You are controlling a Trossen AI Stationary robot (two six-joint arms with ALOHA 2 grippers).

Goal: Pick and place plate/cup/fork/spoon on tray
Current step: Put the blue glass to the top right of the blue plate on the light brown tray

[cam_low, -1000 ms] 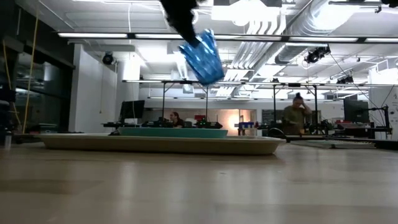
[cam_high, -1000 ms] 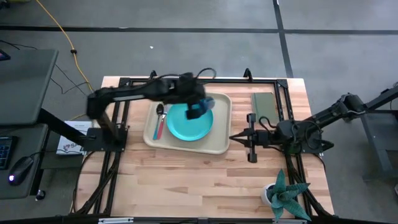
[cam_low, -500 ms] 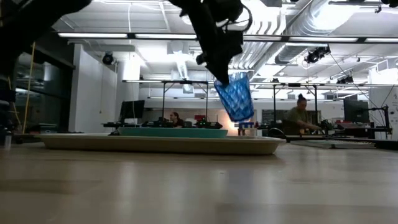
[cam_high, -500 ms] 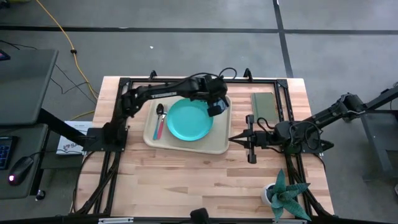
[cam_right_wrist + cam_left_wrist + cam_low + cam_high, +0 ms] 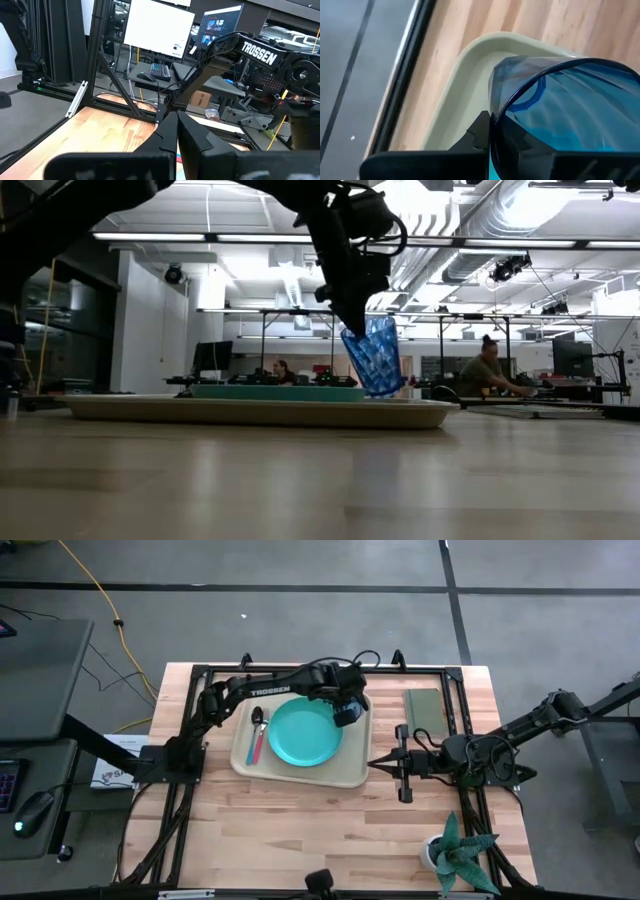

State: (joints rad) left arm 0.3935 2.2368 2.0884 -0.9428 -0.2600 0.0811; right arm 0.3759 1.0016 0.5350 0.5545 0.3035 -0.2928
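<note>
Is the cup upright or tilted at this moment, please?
Tilted: the cup leans in the shut left gripper, low over the tray's far right corner.

Materials & finish, quick look:
You've got a cup (image 5: 570, 105) of see-through blue plastic w/ glossy facets, a smooth matt beige tray (image 5: 470, 80), a smooth turquoise plate (image 5: 305, 732), a pale wood-plank table (image 5: 300, 830) w/ light sheen, and matt black fingers (image 5: 192, 135).

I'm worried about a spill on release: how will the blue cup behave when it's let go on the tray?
The cup hangs tilted in the left tool, so it may tip. It looks like thin faceted plastic: probably light, stiff, apt to roll.
</note>
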